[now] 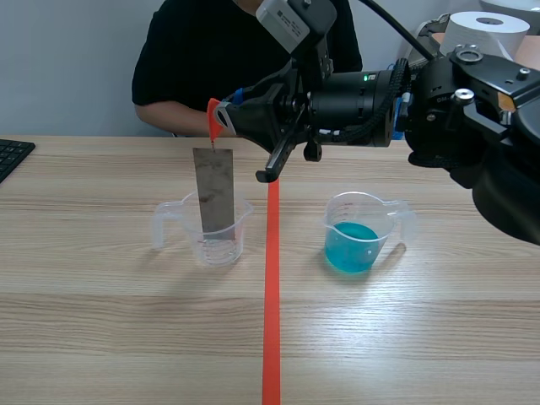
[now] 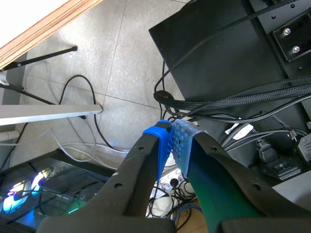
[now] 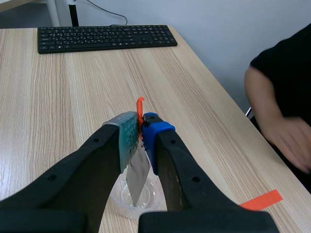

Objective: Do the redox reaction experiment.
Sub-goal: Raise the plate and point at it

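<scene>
clamping metal strip [image 1: 214, 190] in right gripper [image 1: 226, 118] fingers, tip inside clear beaker [image 1: 221, 246]; blue liquid [image 1: 350, 246] dip yet to do; left gripper [image 2: 171, 133] fingers together.

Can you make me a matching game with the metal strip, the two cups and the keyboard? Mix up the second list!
Things:
1. metal strip
2. left cup
3. right cup
4. keyboard

States:
A. has blue liquid inside
B. black, at the edge of the table
C. pinched in the right gripper
D. clear, with the strip's lower end inside it

Pairs: 1-C, 2-D, 3-A, 4-B
</scene>
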